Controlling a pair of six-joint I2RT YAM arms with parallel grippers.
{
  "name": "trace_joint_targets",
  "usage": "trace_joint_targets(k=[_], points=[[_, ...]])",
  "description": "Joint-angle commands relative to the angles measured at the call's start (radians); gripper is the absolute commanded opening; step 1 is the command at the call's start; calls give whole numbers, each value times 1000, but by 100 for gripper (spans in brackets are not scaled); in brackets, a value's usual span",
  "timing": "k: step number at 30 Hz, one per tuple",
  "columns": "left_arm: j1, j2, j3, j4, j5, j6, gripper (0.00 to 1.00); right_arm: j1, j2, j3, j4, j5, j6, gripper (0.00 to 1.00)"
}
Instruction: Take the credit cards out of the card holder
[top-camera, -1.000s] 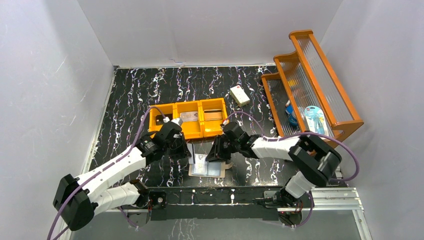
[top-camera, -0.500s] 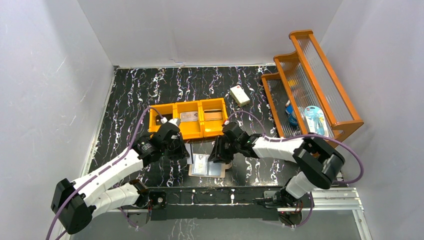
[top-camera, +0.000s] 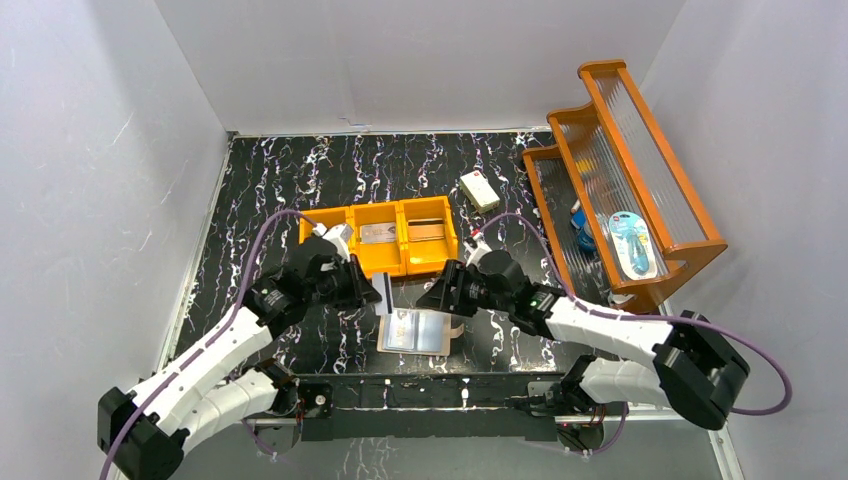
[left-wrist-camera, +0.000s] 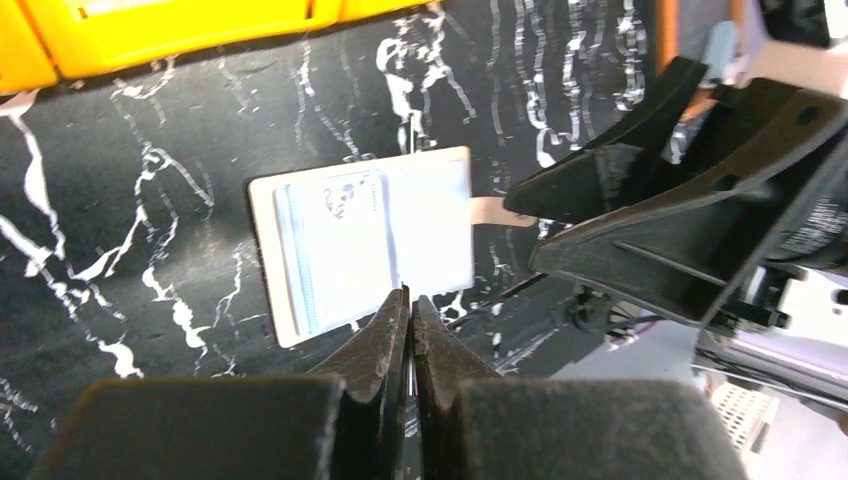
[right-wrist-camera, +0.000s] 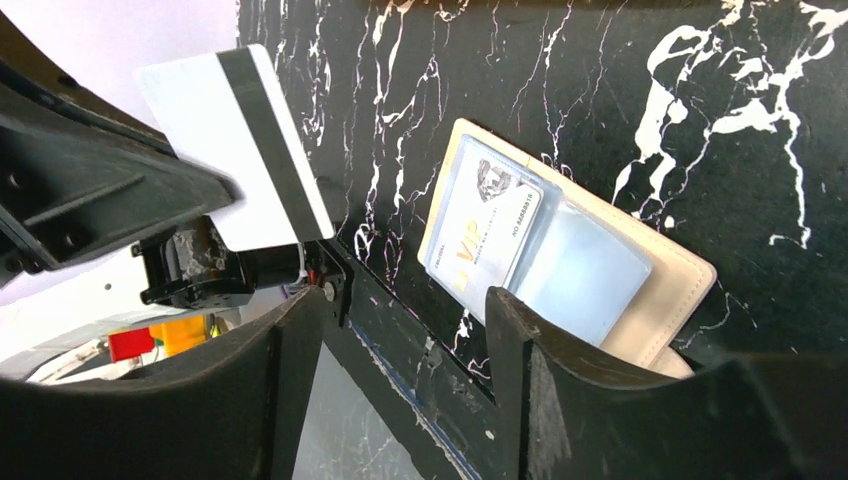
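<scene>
- Top external view: a small flat bifold card holder (top-camera: 412, 332), peach-pink at its border with pale glossy pockets, lies open at lower centre on the black white-veined marble tabletop (top-camera: 300, 170). It is just below an orange plastic three-compartment bin (top-camera: 398, 238).
- The left gripper (left-wrist-camera: 408, 305) has its fingers pressed together on a thin white credit card with a black stripe (right-wrist-camera: 235, 150). The card is held off the tabletop and apart from the holder, at the upper left of the right wrist view (from the left wrist camera it is barely a line).
- A silver-grey credit card printed VIP (right-wrist-camera: 485, 228) sits in one of the holder's clear pockets.
- The right gripper (right-wrist-camera: 400, 305) hangs by the holder's upper right corner in the top view, fingers spread wide with nothing between them.
- A small white rectangular box (top-camera: 480, 190) lies right of centre, well apart from the holder.
</scene>
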Motion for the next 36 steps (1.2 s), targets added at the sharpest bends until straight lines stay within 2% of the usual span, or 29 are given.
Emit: trace_joint_targets(k=[1, 4, 8, 11, 17, 24, 31, 36], points=[[78, -38, 2, 88, 230, 43, 0, -19, -89, -35, 142, 12, 25, 71], [143, -41, -25, 175, 411, 33, 0, -57, -110, -30, 138, -66, 26, 71], [197, -36, -63, 326, 618, -27, 0, -89, -110, -31, 213, -178, 34, 69], [200, -32, -72, 405, 687, -67, 0, -96, -101, -20, 281, -242, 50, 68], [200, -21, -102, 550, 768, -146, 0, -100, -56, 10, 407, -320, 90, 64], [200, -8, -103, 554, 773, -149, 0, -110, -31, 11, 517, -372, 135, 52], [200, 4, -114, 559, 784, -152, 0, -138, -34, -30, 597, -390, 188, 36], [201, 2, -128, 561, 780, -159, 0, -148, -7, -49, 696, -419, 231, 18]])
